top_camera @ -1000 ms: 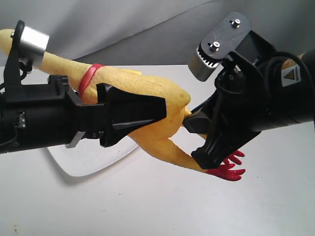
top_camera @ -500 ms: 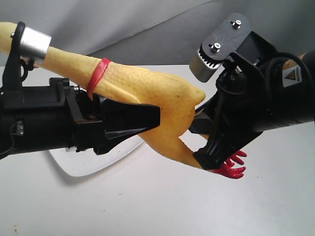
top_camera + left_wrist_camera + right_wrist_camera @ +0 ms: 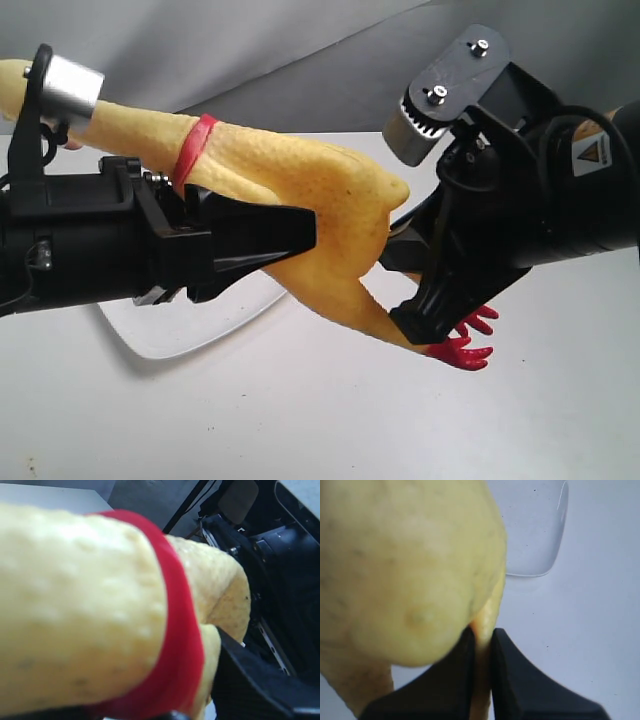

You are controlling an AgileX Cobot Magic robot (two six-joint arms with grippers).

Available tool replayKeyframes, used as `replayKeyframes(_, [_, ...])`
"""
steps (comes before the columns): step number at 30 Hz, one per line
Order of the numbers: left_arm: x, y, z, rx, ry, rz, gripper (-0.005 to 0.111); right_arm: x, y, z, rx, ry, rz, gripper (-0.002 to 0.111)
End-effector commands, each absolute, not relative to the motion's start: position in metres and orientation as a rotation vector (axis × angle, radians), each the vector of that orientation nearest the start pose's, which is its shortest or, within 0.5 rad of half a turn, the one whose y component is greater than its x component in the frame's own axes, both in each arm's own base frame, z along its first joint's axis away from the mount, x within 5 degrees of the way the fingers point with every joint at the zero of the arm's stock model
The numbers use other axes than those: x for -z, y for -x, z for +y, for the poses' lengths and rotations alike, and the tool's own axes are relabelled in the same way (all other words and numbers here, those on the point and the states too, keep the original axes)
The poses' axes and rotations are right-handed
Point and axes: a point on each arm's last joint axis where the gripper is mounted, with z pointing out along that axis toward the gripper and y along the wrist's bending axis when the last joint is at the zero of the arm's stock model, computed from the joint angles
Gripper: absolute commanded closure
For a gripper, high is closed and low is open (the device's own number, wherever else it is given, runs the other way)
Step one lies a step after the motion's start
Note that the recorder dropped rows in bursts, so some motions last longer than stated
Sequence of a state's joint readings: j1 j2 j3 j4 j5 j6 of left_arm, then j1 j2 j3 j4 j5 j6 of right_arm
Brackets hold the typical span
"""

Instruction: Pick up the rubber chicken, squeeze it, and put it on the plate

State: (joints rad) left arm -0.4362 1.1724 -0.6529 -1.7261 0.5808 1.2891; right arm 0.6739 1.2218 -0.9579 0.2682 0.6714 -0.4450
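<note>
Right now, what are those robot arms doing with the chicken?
The chicken is held up in the air. The left gripper clamps its body near the red band; the right gripper pinches a leg by the red feet. The plate lies on the table below, and the chicken is not yet on it.

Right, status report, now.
Left gripper shut on rubber chicken body. Right gripper shut on its legs. Chicken aloft, not on plate. Nothing blocking.

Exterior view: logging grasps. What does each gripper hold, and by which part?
Both hold the long yellow rubber chicken: left gripper clamps its body near the neck, right gripper pinches a leg.
</note>
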Motion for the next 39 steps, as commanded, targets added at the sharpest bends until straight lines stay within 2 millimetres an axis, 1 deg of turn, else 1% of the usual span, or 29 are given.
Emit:
replayKeyframes(1, [-0.290, -0.193, -0.145, 1.147, -0.367, 1.979, 0.103, -0.317, -0.186, 0.169, -0.411, 1.120, 2.121, 0.108])
replayKeyframes(3, [-0.290, -0.193, -0.145, 1.141, -0.376, 1.975, 0.095, -0.316, -0.186, 0.169, -0.411, 1.121, 2.122, 0.108])
replayKeyframes(4, [-0.290, -0.193, -0.145, 1.136, -0.384, 1.972, 0.084, -0.316, -0.186, 0.169, -0.411, 1.121, 2.122, 0.108])
replayKeyframes(6, [-0.290, -0.193, -0.145, 1.132, -0.390, 1.969, 0.061, -0.316, -0.186, 0.169, -0.411, 1.121, 2.122, 0.108])
replayKeyframes(7, [-0.290, -0.193, -0.145, 1.132, -0.390, 1.969, 0.041, -0.316, -0.186, 0.169, -0.411, 1.121, 2.122, 0.108])
replayKeyframes(9, [-0.290, -0.193, -0.145, 1.134, -0.391, 1.969, 0.016, -0.316, -0.186, 0.169, -0.411, 1.121, 2.122, 0.108])
replayKeyframes(10, [-0.290, -0.192, -0.146, 1.144, -0.398, 1.966, 0.001, -0.316, -0.186, 0.169, -0.411, 1.121, 2.122, 0.108])
replayKeyframes(12, [-0.290, -0.191, -0.146, 1.153, -0.415, 1.967, 0.003, -0.316, -0.186, 0.169, -0.411, 1.121, 2.122, 0.108])
replayKeyframes(15, [-0.287, -0.186, -0.148, 1.186, -0.467, 2.013, 0.004, -0.318, -0.187, 0.170, -0.410, 1.108, 2.106, 0.108])
replayKeyframes(18, [-0.282, -0.173, -0.147, 1.202, -0.572, 2.119, 0.004, -0.322, -0.192, 0.170, -0.402, 1.059, 2.060, 0.108])
replayKeyframes(20, [-0.282, -0.161, -0.145, 1.225, -0.608, 2.198, 0.004, -0.327, -0.198, 0.169, -0.399, 1.001, 2.022, 0.108])
replayKeyframes(23, [-0.290, -0.140, -0.141, 1.293, -0.697, 2.239, 0.004, -0.334, -0.207, 0.166, -0.394, 0.929, 1.996, 0.108])
replayKeyframes(26, [-0.306, -0.117, -0.136, 1.397, -0.775, 2.182, 0.004, -0.339, -0.221, 0.168, -0.384, 0.918, 2.021, 0.108])
replayKeyframes(28, [-0.317, -0.102, -0.131, 1.424, -0.806, 2.131, 0.004, -0.337, -0.233, 0.175, -0.380, 0.920, 2.041, 0.108])
replayKeyframes(31, [-0.331, -0.080, -0.121, 1.413, -0.826, 2.054, 0.004, -0.328, -0.252, 0.187, -0.376, 0.929, 2.071, 0.108])
replayKeyframes(33, [-0.338, -0.066, -0.112, 1.370, -0.823, 2.005, 0.004, -0.315, -0.266, 0.197, -0.369, 0.941, 2.103, 0.108])
replayKeyframes(35, [-0.342, -0.055, -0.102, 1.289, -0.778, 1.988, 0.004, -0.301, -0.280, 0.207, -0.362, 0.954, 2.138, 0.108])
replayKeyframes(39, [-0.342, -0.043, -0.083, 1.095, -0.671, 1.995, 0.004, -0.271, -0.303, 0.221, -0.342, 0.975, 2.174, 0.108])
